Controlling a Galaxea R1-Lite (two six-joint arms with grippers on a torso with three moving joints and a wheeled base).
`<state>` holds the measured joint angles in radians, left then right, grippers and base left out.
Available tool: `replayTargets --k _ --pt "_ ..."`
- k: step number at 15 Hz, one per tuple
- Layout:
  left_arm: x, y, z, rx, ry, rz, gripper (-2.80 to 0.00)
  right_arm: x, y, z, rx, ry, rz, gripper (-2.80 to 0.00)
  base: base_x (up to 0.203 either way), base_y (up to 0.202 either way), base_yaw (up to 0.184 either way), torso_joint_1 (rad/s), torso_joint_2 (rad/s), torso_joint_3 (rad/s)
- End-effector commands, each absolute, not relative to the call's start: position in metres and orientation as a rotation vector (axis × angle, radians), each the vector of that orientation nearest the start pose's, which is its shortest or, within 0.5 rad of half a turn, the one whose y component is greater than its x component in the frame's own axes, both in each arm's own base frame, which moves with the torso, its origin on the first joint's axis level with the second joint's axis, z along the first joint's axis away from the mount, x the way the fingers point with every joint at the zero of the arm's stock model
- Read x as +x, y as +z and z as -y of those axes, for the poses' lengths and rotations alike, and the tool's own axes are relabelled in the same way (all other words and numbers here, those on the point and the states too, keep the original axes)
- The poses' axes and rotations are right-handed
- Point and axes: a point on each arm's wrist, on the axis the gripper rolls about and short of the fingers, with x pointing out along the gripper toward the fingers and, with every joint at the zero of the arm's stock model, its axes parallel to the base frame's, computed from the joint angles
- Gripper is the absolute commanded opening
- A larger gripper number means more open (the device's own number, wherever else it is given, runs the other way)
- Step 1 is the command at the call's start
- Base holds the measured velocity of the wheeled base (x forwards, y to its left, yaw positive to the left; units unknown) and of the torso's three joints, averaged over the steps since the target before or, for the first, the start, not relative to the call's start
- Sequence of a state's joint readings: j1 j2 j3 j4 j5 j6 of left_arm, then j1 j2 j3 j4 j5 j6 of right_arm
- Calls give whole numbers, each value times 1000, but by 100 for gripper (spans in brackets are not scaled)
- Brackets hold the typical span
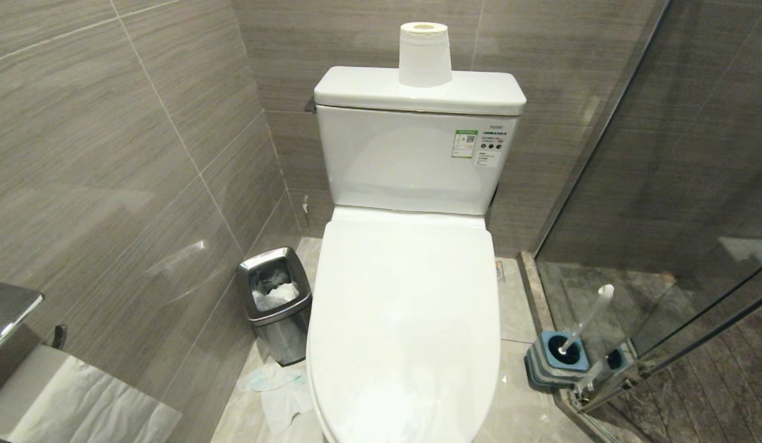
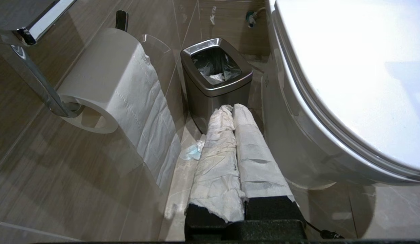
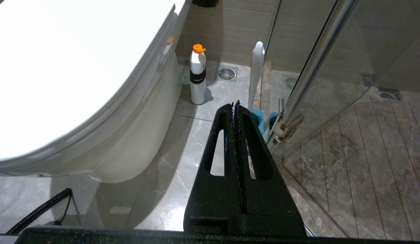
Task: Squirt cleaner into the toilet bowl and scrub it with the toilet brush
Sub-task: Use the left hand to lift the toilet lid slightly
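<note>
While lid stays down, toilet brush handle leans up-right in holder

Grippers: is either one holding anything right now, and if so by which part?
Nothing is held. The left gripper, paper-wrapped, is shut beside the waste bin; the right gripper is shut and empty, short of the toilet brush.

Grey wood-grain wall tiles, marbled beige floor, glass shower partition on the right.
</note>
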<state>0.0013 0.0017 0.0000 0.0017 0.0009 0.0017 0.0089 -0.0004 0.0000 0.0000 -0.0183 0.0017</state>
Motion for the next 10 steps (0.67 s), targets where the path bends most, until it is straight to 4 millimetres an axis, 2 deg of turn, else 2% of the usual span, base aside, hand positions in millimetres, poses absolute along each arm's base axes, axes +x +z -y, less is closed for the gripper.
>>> replayTargets --k 1,7,10 --pt "-23 75 0 4 3 -4 -280 -23 75 1 2 -9 -2 -280 0 0 0 0 0 0" --pt "-38 118 2 122 -82 159 -280 -23 75 1 2 -9 -2 -280 0 0 0 0 0 0" --pt "-48 135 6 150 -231 191 -280 -23 75 1 2 -9 -2 -280 0 0 0 0 0 0"
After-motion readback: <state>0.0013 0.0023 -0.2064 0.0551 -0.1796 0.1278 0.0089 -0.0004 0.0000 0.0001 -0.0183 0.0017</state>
